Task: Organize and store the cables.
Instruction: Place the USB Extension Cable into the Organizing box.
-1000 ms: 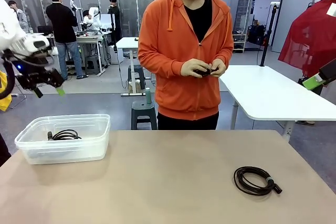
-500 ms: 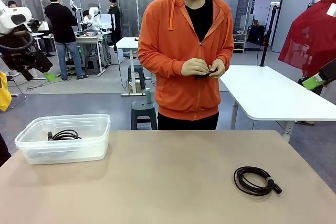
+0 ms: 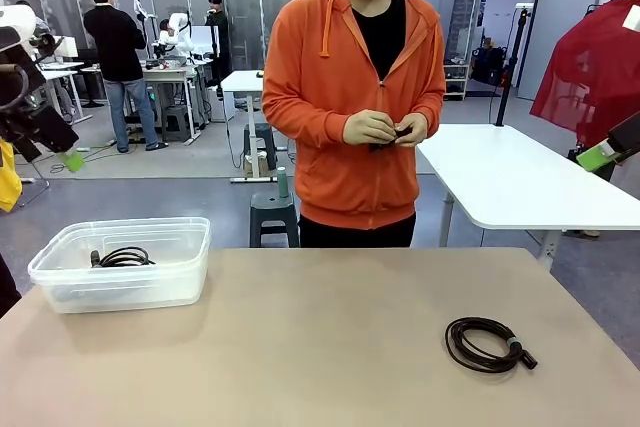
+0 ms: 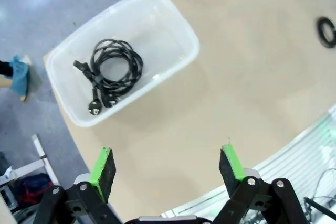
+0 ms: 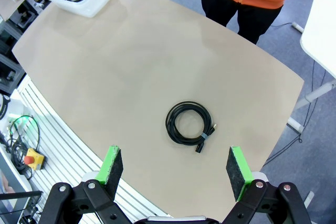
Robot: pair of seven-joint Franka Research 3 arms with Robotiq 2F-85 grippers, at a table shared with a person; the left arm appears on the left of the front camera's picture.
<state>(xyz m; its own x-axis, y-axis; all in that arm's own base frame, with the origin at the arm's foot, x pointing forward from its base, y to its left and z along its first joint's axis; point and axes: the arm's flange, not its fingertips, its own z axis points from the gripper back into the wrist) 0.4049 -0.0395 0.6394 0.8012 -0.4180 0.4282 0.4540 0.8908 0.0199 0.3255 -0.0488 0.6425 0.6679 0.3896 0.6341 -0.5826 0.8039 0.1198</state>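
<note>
Black cable coil [image 5: 189,122] far below spread right end effector [image 5: 174,155]

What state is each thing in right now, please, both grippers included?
bin: open, no lid, two cables inside.
cables in the bin: coiled, lying flat.
loose cable: coiled, lying on the table.
person's hands: together, holding something dark.
left gripper: open, empty, raised.
right gripper: open, empty, above the table.
</note>
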